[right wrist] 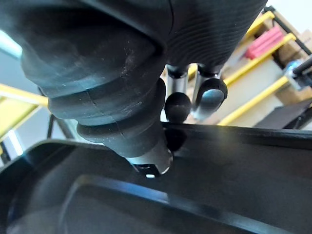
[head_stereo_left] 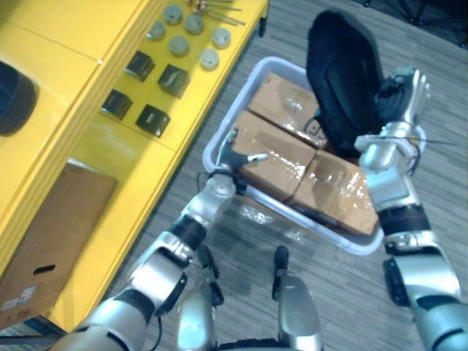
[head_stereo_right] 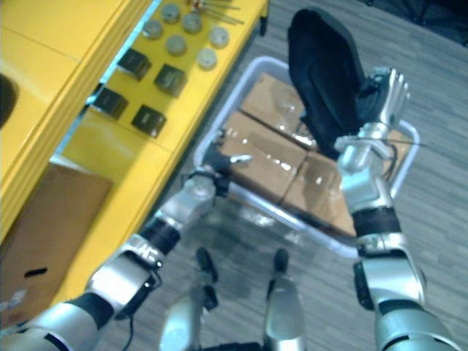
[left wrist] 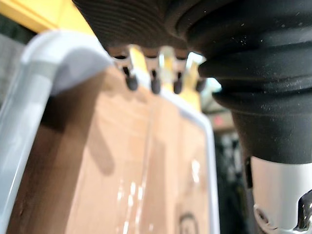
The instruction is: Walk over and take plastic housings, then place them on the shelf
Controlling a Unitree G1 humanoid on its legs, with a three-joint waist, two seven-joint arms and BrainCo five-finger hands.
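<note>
Above a white bin (head_stereo_left: 213, 152) of brown cardboard boxes (head_stereo_left: 274, 155), beside a yellow shelf (head_stereo_left: 66, 95), the eye views show the right hand (head_stereo_left: 401, 95) holding up a black plastic housing (head_stereo_left: 340, 73). Left wrist view: the left hand (head_stereo_left: 228, 162) has its fingers (left wrist: 130, 80) relaxed over a box at the bin's corner, holding nothing. Right wrist view: fingertips (right wrist: 210, 95) and thumb pinch the housing's rim.

Silver-grey arms (head_stereo_left: 391, 183), dark ribbed wrist covers (right wrist: 97, 73)

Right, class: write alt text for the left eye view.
The right hand grips a black housing above a white bin of brown boxes; the left hand hovers open at the bin's near corner, beside a yellow shelf.
</note>
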